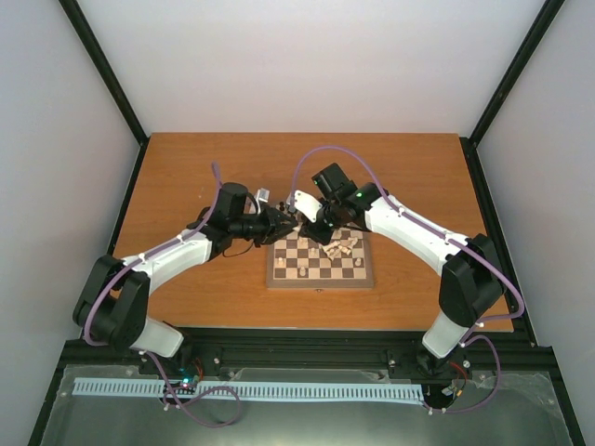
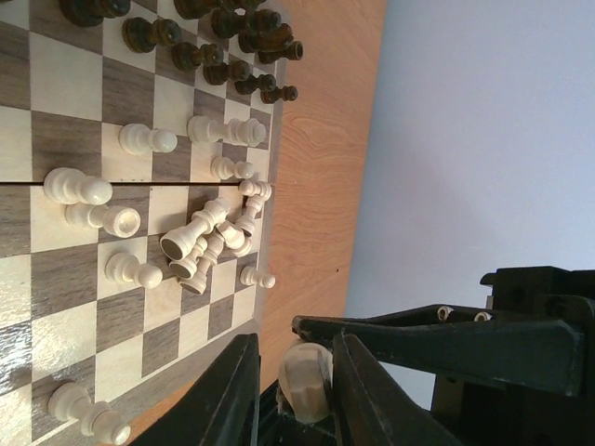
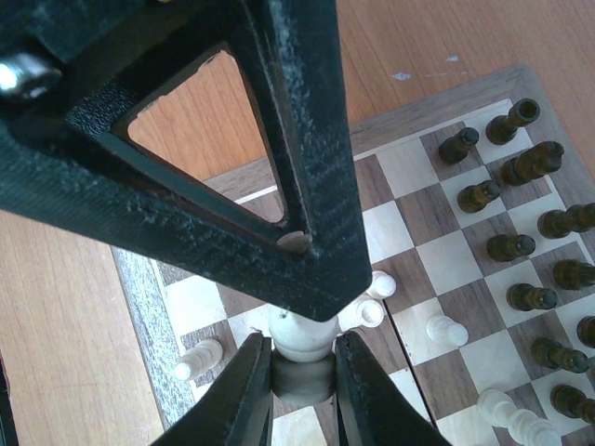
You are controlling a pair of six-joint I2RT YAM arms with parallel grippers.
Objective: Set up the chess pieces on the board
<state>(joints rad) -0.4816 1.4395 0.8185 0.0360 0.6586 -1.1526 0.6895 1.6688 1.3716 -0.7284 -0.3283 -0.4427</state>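
To the left of the board, the left arm reached over the worktop toward the board's far left corner. The left fingers stood close on both sides of a cream piece; I could not tell if they pressed it. This piece was held above that same corner of the board, not on any square. On its other side, the right fingers pinched its lower part. Further right, on the squares of the board, a heap of fallen cream pieces lay near the edge, with some single cream ones around it. The dark pieces stood in rows along one side of the board.
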